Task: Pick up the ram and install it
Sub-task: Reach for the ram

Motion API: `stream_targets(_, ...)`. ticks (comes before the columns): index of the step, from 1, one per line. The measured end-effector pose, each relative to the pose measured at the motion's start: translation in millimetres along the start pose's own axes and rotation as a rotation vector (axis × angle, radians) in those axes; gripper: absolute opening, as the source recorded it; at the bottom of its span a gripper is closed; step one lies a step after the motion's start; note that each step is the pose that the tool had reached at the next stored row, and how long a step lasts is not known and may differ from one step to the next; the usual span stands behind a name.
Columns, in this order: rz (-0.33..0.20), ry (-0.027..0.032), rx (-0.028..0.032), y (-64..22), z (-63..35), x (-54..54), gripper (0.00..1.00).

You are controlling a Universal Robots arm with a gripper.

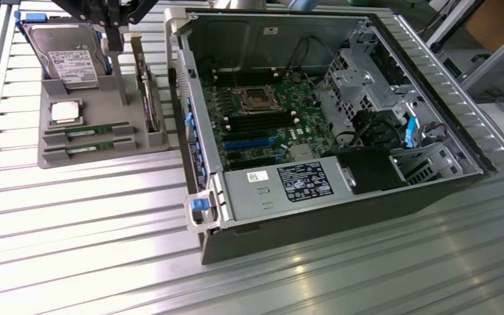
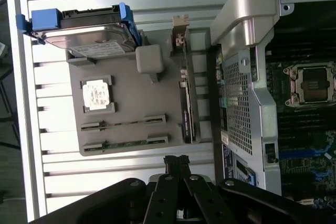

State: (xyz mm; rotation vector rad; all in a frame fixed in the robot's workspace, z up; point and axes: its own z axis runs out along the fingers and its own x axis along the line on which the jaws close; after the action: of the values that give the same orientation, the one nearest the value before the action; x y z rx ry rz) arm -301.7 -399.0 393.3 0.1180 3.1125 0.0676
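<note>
Green ram (image 1: 88, 133), one of two slotted at 6 o'clock end of grey tray (image 1: 103, 111), untouched w/ gripper (image 1: 115, 39) closed & empty at 12 o'clock: best opening jaws, centring over stick, pulling straight up.

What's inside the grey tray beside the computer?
A hard drive, a square silver chip, a ram stick, a second ram stick and an upright card. The tray hides the sticks' lower edges.

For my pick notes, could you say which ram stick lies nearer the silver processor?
The inner ram stick, directly beside the processor; the other ram stick lies along the edge of the tray.
</note>
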Motion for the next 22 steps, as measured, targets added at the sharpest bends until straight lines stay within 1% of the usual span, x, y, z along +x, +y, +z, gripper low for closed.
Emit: stream_targets(22, 0.000, 0.0000, 0.0000, -1.9, -0.7, 25.9, 0.10)
